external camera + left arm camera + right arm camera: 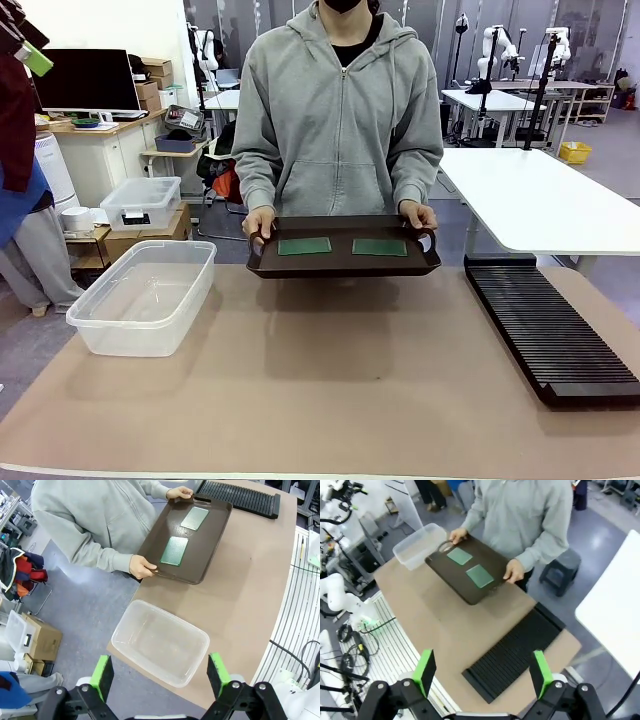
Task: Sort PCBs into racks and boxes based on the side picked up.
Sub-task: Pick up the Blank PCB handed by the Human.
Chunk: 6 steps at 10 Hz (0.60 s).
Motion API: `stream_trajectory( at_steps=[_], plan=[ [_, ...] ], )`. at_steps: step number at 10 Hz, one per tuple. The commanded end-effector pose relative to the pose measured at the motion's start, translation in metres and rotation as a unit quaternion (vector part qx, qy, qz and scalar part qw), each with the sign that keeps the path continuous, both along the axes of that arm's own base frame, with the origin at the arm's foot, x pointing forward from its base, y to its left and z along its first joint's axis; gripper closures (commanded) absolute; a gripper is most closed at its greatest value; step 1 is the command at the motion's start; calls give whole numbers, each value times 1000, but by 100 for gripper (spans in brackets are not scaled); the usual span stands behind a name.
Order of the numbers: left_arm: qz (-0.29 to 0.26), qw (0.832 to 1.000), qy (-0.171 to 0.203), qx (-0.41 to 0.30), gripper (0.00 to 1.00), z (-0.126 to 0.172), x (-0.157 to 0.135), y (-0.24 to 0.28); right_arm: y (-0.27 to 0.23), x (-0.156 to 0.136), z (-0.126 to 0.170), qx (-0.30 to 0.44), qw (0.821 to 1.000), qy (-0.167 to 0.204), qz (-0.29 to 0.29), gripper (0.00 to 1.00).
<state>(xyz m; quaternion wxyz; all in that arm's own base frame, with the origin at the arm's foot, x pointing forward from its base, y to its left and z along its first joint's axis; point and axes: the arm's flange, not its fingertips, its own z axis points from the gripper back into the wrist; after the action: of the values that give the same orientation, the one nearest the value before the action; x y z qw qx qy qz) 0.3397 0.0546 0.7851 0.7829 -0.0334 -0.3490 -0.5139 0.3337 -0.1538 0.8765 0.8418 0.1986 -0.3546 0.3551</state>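
1 box point(125, 340): clear, empty, left.
1 rack point(550, 335): slotted, right.
1 tray point(345, 268): held by person point(340, 110), far edge.
2 grippers: left gripper point(160, 662), right gripper point(482, 662) spread wide, empty.
2 PCBs point(305, 245): flat in tray; pinch an edge once tray rests.

Tray and floor clutter
Dark brown handled tray point(205, 555) well ahead of the left gripper point(160, 676), over the tan tabletop point(250, 597); lidded clear container point(12, 630) beside a cardboard box point(44, 639).

Green PCBs point(304, 245) flat on tray point(345, 270), black rack point(550, 330), clear tub point(120, 340)
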Motion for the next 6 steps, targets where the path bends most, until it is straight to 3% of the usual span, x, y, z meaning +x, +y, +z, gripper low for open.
stream_trajectory(
  at_steps=[1,3,6],
  plan=[
    [-8,1000,-5,-7,0,2,-10,16,-3,-11,8,-45,999,-23,-6,0],
    [27,1000,7,12,0,0,-9,17,-1,-10,2,-51,998,-26,-14,0],
    [7,1000,-3,-7,0,3,-7,13,-6,-10,15,-28,999,-26,-9,0]
  ],
)
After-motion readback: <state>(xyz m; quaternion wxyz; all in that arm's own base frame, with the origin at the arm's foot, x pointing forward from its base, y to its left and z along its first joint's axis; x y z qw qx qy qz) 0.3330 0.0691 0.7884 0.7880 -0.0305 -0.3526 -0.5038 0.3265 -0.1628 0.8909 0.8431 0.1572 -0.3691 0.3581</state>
